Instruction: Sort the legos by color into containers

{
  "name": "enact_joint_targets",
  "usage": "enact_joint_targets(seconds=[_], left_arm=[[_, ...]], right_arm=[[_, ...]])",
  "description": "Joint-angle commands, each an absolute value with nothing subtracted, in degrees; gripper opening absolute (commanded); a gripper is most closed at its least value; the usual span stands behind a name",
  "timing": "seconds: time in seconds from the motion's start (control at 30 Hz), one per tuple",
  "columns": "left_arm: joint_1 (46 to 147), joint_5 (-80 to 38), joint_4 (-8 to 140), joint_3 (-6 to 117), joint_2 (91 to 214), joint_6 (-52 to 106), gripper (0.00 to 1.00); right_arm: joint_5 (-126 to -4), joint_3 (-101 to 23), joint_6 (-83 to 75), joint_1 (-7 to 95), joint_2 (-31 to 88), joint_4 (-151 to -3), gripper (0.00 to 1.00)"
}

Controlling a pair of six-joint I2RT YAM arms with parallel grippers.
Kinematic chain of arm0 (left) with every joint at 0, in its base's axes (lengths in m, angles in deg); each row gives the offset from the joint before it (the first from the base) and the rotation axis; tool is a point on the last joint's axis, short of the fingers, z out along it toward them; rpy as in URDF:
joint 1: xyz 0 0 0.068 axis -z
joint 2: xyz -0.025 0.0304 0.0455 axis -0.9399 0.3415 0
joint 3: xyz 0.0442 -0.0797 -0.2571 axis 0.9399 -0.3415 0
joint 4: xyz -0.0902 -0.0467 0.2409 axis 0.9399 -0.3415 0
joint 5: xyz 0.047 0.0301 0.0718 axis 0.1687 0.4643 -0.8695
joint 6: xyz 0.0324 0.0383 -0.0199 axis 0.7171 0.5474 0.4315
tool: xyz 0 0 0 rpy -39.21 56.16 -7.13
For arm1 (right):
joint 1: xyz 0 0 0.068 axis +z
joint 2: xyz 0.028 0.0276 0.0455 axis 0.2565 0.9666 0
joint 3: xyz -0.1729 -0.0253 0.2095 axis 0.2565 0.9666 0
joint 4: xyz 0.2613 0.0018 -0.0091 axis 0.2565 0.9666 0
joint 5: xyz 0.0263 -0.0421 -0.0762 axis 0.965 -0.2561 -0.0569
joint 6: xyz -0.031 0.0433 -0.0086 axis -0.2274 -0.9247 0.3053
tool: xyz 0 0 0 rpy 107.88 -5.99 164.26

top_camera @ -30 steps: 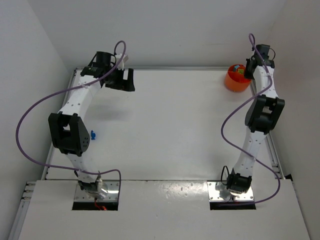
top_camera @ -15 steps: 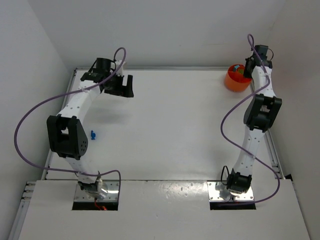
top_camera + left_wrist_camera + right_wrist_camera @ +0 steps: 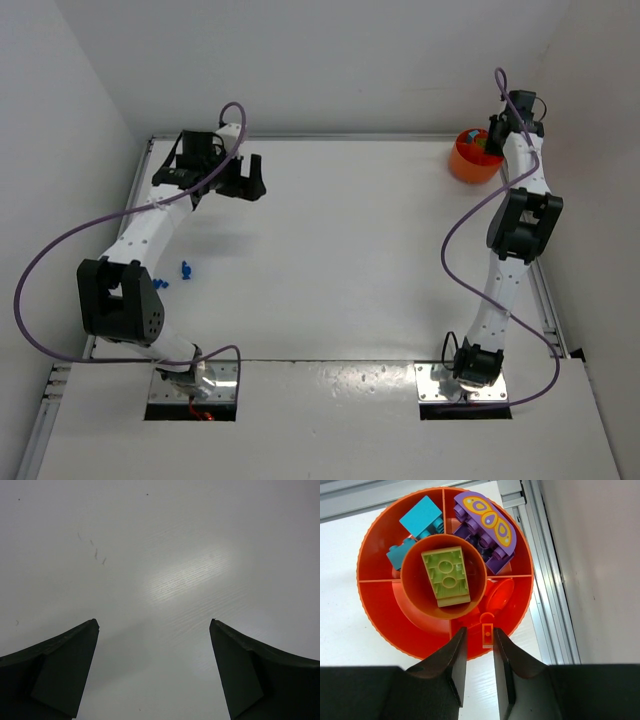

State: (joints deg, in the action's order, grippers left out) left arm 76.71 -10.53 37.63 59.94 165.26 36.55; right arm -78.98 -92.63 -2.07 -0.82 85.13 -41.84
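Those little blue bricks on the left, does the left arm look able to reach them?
Probably yes: the blue bricks lie on the table beside that arm, nothing covers them, and the left gripper is open and empty.

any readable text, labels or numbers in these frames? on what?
None readable in any view. The only marking is a yellow oval pattern on the purple lego in the orange tub: decoration, not lettering.

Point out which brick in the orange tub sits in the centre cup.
The lime-green brick; the cyan brick and the purple brick lie in outer wedges.
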Motion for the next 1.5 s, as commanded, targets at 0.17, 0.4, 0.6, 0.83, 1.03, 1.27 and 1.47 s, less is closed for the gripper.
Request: enact_joint_targets(seconds=[0.17, 0.4, 0.6, 0.83, 1.03, 1.27, 1.47], left_arm=[[76.27, -8.49, 41.44, 59.74, 163.66, 36.33, 1.0], [76.27, -8.49, 41.44, 58.69, 163.13, 36.33, 1.0], [76.27, -8.49, 41.97, 58.16, 163.13, 35.8, 1.0], [76.27, -8.49, 42.49, 58.16, 163.13, 35.8, 1.0], [75.75, -7.96, 42.49, 57.64, 162.51, 35.8, 1.0], [72.23, -7.96, 41.1, 55.35, 155.75, 37.81, 1.0], [65.12, -4.1, 21.59, 56.59, 155.13, 50.2, 1.0]], right_arm=[[-77.99, -96.19, -0.75, -0.7, 85.8, -44.04, 0.34], [-79.75, -94.96, 0.84, -0.17, 85.8, -44.04, 0.42], [-79.75, -94.96, 0.84, -0.17, 86.33, -44.04, 0.31], [-79.23, -93.72, 0.84, -0.17, 86.33, -44.04, 0.22], [-78.7, -93.72, 0.84, -0.17, 85.72, -43.51, 0.36], [-67.65, -83.73, 1.54, 1.58, 74.23, -41.05, 0.66], [-57.02, -72.64, 3.56, 3.34, 65.33, -39.2, 0.9]])
